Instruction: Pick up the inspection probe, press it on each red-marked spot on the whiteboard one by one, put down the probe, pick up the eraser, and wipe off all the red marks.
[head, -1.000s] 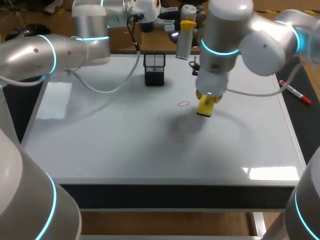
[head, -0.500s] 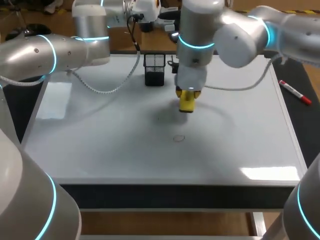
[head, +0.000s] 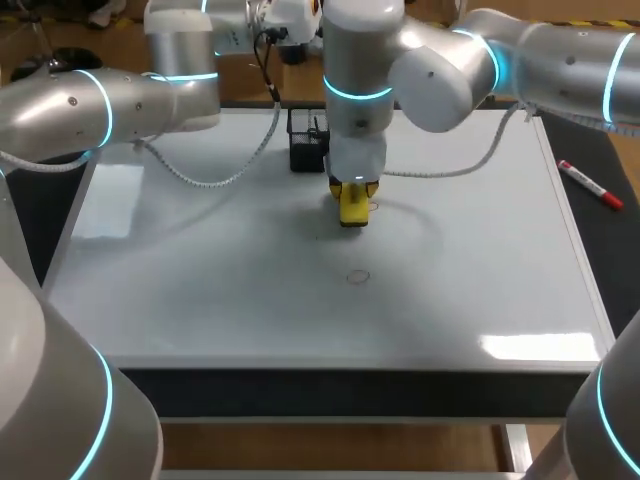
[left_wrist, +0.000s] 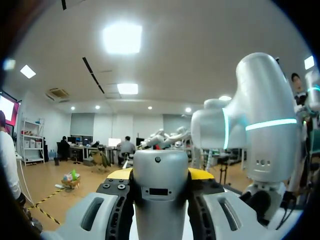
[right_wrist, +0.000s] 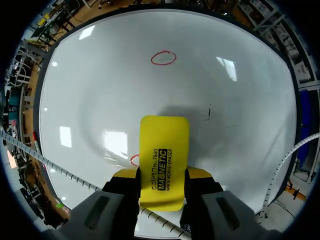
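Right pincer (right_wrist: 162, 173): closed to the width of a yellow eraser (right_wrist: 164, 142) and clamping it by both long edges. Eraser pointing straight out between the fingers, flat face toward the whiteboard (head: 200, 300); contact with the board not determinable.

Just beside the held end of the eraser, on the side of the coiled cable (right_wrist: 65, 172): small red mark (right_wrist: 133, 160), partly hidden behind the eraser's edge. Farther ahead, roughly in line with the eraser's long axis and well apart from its free end: complete red oval (right_wrist: 163, 58). Both marks not yet wiped.

Key relation for the coming stroke, as a judgement: near mark lying sideways off the eraser, so calling for a short lateral shift; far oval lying lengthwise ahead, so calling for a pull along the eraser's own axis. Right arm (head: 440, 70) over the middle of the board and by far the nearer to both marks.

Left pincer (left_wrist: 161, 174): closed on a grey cylindrical probe (left_wrist: 160, 200), aimed out into the room, away from the board; probe not laid down. Left arm (head: 100, 100) back beyond the board's far edge.

Beyond the eraser, near the far edge: black mesh holder (head: 308, 140). Off the board's right edge: red marker pen (head: 590, 185).
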